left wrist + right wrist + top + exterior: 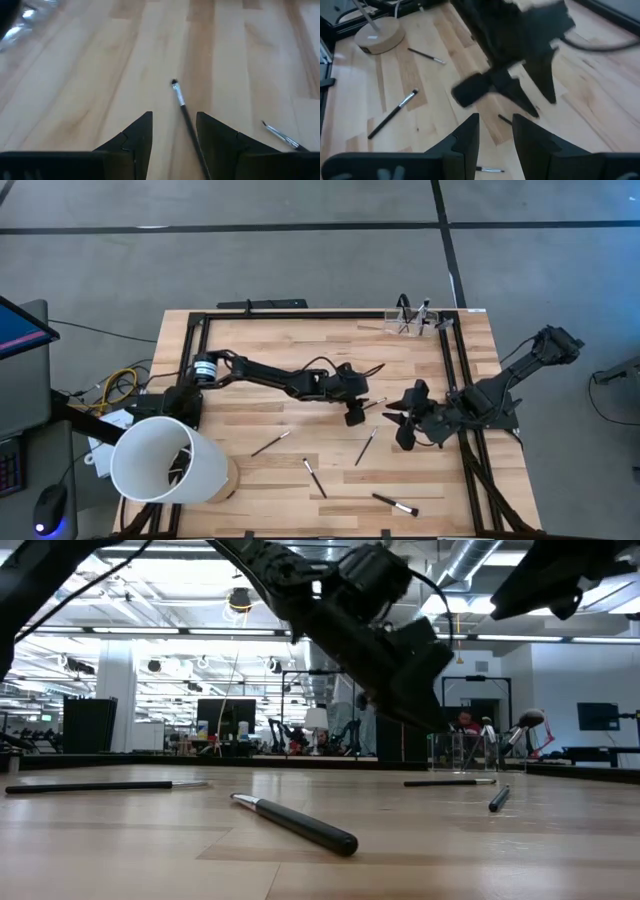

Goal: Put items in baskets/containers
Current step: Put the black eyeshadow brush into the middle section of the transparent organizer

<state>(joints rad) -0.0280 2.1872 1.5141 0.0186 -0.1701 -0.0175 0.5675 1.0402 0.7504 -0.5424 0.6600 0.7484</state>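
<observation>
1. Nearest the table's front edge lies a brush with a pale tip, well apart from both grippers.
2. A little farther in, three more brushes lie loose on the wood: one just behind the front one, one toward the white tub, and one below the left gripper.
3. The left gripper hangs over the table's middle, tilted down, its arm stretched out from the left side in a shallow bend. Its fingers stand apart, open.
4. Between those fingers, in the left wrist view, a slim dark brush lies on the wood, its small dark tip pointing away from the gripper. It lies nearer one finger than the other; I cannot tell whether either finger touches it.
5. The right gripper sits just beside the left one, near the right rail, its arm folded back toward the table's right edge. Its fingers are parted with nothing between them, and it faces the left gripper close by.
6. A short brush end shows between the two grippers.
7. Farthest off, at the back edge, the clear holder stands upright with a few brushes in it, well apart from both grippers.
</observation>
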